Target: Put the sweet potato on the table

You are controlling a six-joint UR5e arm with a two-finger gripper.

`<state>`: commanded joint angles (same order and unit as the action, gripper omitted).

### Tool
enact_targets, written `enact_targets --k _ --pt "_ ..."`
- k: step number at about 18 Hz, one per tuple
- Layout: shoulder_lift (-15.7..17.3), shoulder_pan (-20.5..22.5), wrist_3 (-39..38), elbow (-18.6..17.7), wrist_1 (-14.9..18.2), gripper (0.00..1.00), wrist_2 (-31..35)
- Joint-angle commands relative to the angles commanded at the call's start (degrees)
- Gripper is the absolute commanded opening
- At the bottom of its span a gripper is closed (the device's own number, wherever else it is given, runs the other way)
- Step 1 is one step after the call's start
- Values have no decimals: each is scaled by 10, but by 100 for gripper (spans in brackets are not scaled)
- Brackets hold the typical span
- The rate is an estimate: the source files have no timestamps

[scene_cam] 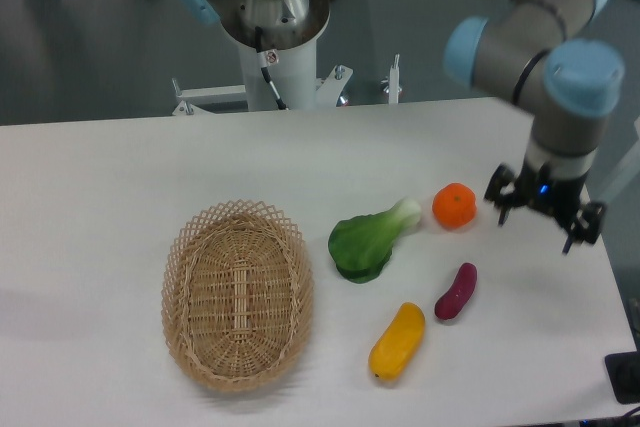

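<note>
The sweet potato (456, 291), a small dark purple-magenta tuber, lies flat on the white table (120, 177) at the right, just right of the yellow vegetable. My gripper (540, 219) hangs above the table's right side, up and to the right of the sweet potato and apart from it. Its fingers (503, 209) are spread and hold nothing.
A round orange fruit (455, 205) sits left of the gripper. A green leafy vegetable (370, 239) lies at the centre. A yellow-orange oblong vegetable (397, 341) lies near the front edge. An oval wicker basket (238, 292) stands at the left. The table's right edge is close to the gripper.
</note>
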<state>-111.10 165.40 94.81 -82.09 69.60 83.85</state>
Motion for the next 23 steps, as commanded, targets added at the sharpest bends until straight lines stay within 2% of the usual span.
enact_targets --k 6,23 --pt "4 21 62 1 4 100 4" --pt "14 32 61 0 0 100 -1"
